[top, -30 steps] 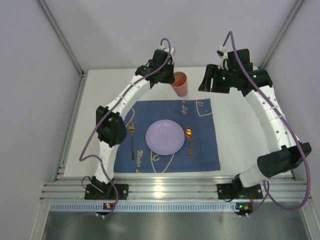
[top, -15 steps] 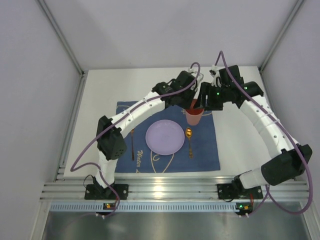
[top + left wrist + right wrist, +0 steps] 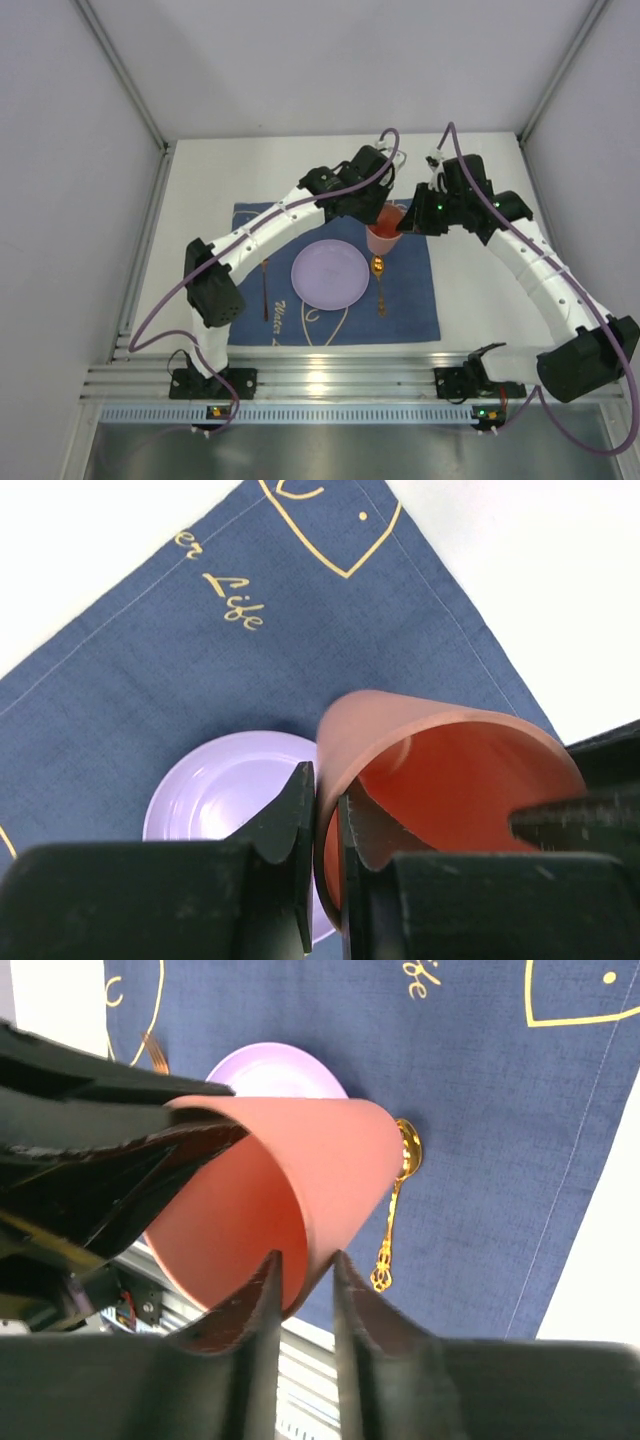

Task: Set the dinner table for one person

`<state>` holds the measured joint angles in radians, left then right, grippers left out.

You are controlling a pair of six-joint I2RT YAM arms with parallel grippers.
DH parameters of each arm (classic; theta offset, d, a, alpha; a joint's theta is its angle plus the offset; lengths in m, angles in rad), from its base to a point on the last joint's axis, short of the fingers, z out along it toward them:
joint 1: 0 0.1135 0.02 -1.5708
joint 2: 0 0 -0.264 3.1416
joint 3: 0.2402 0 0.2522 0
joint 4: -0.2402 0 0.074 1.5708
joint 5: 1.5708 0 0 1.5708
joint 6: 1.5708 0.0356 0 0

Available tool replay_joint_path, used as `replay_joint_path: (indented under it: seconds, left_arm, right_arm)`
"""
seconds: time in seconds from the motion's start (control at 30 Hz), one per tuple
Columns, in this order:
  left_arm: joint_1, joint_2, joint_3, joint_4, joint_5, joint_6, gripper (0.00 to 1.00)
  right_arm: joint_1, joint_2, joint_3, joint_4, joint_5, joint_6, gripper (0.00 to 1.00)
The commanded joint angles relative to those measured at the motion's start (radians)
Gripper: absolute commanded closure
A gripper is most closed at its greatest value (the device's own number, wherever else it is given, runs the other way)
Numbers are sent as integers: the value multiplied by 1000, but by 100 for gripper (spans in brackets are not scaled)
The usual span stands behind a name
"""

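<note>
The left jaws are pinched tight on the wall of the cup (image 3: 420, 730) at its rim, one finger inside and one outside. The right jaws straddle the same rim on the other side, drawn in narrow. I cannot tell whether they press on it.

The cup is tilted between them, its mouth up toward the jaws and its base slanting down toward the plate (image 3: 330, 275). It sits just beyond the plate's far right edge. I cannot tell whether its base touches anything.

The plate lies on a blue placemat (image 3: 410, 300). A gold spoon (image 3: 378, 265) lies just to the plate's right, its handle pointing to the near edge. A second gold piece of cutlery (image 3: 264, 285) lies to the plate's left.

The table (image 3: 195, 200) lies flat under the mat, well below the jaws, its white top showing on every side of the plate. I cannot tell which of its sides is the longer.

There is one cup, one plate, one mat, one table and two pieces of cutlery.
</note>
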<state>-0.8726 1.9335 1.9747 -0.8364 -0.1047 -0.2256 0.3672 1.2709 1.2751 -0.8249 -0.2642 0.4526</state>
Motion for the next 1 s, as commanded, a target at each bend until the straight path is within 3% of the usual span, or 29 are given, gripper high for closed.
replay_joint_path:
  seconds: [0.0, 0.03, 0.17, 0.2, 0.27, 0.3, 0.33, 0.67, 0.97]
  left_arm:
    - [7, -90, 101, 46, 28, -31, 100]
    - [7, -93, 104, 46, 31, -31, 100]
    - [7, -108, 105, 56, 46, -43, 96]
    - [7, -114, 104, 60, 49, -46, 81]
    - [7, -126, 107, 68, 56, -60, 62]
    - [7, -130, 105, 71, 51, -64, 26]
    - [7, -139, 98, 71, 50, -69, 2]
    - [30, -258, -25, 34, -141, -63, 2]
    - [187, -432, -220, 20, -116, -70, 1]
  right_arm:
    - [-2, 1, -60, -28, 88, -25, 90]
    - [-2, 4, -60, -25, 89, -23, 100]
    - [-2, 34, -31, -29, 102, -32, 100]
    - [-2, 42, -23, -33, 106, -37, 100]
    - [1, 67, 12, -42, 126, -40, 100]
    - [-1, 77, 29, -46, 137, -45, 100]
    - [-1, 100, 61, -55, 147, -46, 100]
    - [-1, 338, 292, -98, 291, -83, 100]
    - [-4, 582, 471, -151, 408, -106, 100]
